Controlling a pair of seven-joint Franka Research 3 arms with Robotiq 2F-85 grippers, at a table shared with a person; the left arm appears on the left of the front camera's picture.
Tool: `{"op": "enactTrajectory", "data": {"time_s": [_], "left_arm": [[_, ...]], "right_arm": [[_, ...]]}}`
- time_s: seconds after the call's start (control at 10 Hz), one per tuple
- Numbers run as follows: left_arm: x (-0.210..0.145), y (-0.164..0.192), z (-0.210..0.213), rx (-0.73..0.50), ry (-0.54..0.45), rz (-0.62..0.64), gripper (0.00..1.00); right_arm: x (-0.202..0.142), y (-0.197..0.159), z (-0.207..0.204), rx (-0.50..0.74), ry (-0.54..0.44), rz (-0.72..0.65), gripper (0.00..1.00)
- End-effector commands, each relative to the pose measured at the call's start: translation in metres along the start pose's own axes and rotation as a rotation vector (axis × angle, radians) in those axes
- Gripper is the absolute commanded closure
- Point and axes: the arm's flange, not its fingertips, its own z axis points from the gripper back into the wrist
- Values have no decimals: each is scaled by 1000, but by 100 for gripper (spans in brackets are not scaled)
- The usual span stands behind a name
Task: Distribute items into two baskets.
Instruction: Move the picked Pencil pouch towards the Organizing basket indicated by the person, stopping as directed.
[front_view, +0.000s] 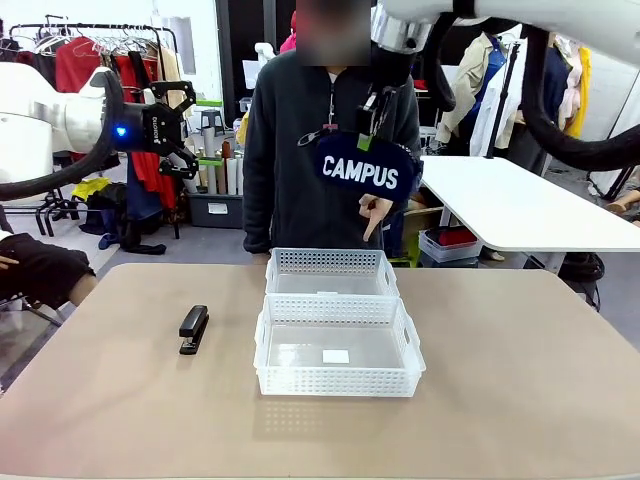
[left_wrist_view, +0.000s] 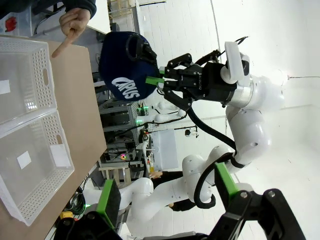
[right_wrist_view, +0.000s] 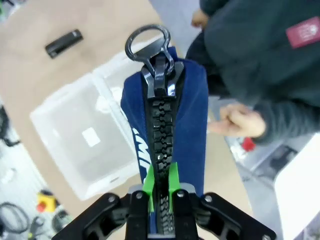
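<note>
I'm seeing bare counter (front_view: 500, 400) spreading all around the near basket (front_view: 338, 385), with the stapler (front_view: 193, 329) lying apart on its left. The far basket (front_view: 331, 262) is touching it behind. High above the baskets' far end, my right fingers (right_wrist_view: 148, 182) are pinching the pouch (front_view: 368, 172) at its zipper. My left fingers (left_wrist_view: 107, 197) are hanging wide open up at left.

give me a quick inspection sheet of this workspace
surface: tan table, no damage seen
job's things: stapler lies left of the baskets; near basket and far basket touch, both empty; pouch hangs in the air at the person's side
clutter: nothing seen
grippers: right gripper shut on the pouch's zipper edge; left gripper open, empty, raised
cables: black hose loops along the right arm
surroundings: person's hand points down beside the pouch; clothes rack and white table behind
</note>
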Motion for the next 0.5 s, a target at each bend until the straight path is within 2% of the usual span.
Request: {"op": "enactTrajectory", "data": {"time_s": [0.0, 0.1, 0.4], "left_arm": [[-2, -1, 2, 6, 0, -4, 0], [-2, -1, 2, 6, 0, -4, 0], [-2, -1, 2, 6, 0, -4, 0]], "right_arm": [[5, -9, 0, 0, -33, 70, 100], [0, 0, 0, 0, 0, 0, 100], [0, 0, 0, 0, 0, 0, 100]]}}
